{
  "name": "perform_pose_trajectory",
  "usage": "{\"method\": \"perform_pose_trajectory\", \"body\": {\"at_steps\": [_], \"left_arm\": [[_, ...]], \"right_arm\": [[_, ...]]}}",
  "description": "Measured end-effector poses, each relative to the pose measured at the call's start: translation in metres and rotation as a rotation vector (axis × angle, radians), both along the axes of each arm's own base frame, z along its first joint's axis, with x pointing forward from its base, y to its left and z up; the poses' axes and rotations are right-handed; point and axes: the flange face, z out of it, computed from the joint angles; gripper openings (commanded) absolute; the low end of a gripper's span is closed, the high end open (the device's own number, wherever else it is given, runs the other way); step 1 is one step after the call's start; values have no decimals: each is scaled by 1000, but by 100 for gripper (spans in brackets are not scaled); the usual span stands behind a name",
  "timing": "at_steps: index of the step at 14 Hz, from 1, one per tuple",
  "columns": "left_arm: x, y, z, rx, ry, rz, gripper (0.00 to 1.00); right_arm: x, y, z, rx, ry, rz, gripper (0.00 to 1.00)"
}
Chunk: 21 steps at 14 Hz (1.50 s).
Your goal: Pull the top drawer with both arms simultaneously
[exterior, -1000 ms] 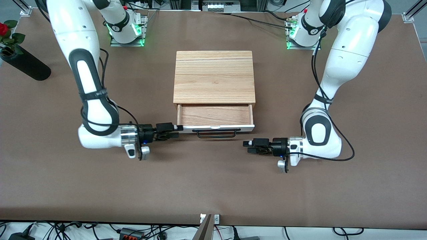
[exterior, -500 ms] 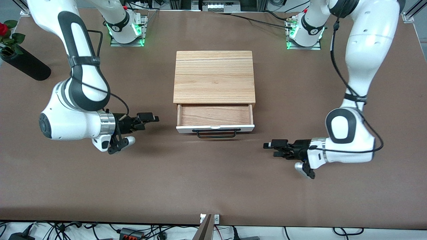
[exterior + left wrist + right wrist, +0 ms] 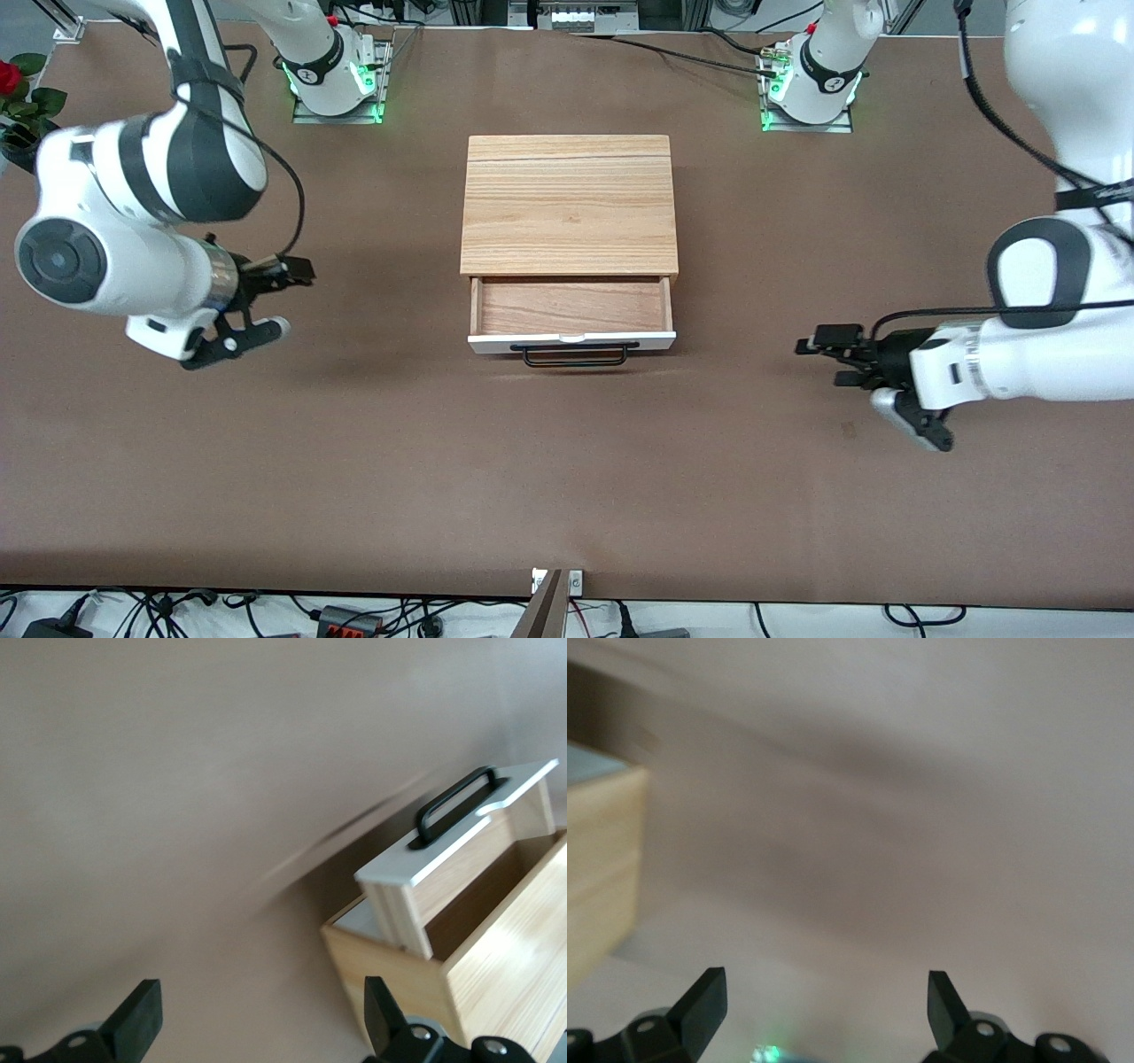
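Observation:
The top drawer stands pulled partway out of the light-wood cabinet, with its wood bottom showing and its black wire handle free. My right gripper is open and empty, up over the bare table toward the right arm's end, well apart from the drawer. My left gripper is open and empty over the table toward the left arm's end. The left wrist view shows the open drawer, its handle and the left gripper. The right wrist view shows the right gripper and a cabinet corner.
A black vase with a red rose lies at the table edge by the right arm's end. The arm bases stand farther from the camera than the cabinet. Cables hang along the table's near edge.
Both grippers have drawn away from the drawer front, each toward its own end of the table, and risen. The drawer stays open by the same amount.

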Motion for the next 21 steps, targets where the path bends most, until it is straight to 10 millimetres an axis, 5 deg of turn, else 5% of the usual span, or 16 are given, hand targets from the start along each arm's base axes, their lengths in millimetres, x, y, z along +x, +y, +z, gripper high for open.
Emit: {"method": "perform_pose_trajectory", "body": {"at_steps": [3,5,7,9,11,15,21], "left_arm": [[-18,12,40,165,28,32,100],[-24,24,70,201,9,65,100],[-29,54,103,256,1,144,100],[-39,74,131,381,10,297,100],[-49,59,149,453,14,356,100],[-57,30,152,480,20,351,100],[-115,-2,151,550,-50,308,100]], "right_arm": [[-27,-11,74,-50,-1,-84,100],[-40,-25,105,-38,-34,-149,100],[-45,-44,107,-18,-84,-206,100],[-47,-64,87,4,-193,-242,100],[-57,-84,76,9,-257,-272,100],[-76,-108,108,14,-291,-323,100],[-79,-131,108,87,-269,-443,100]]}}
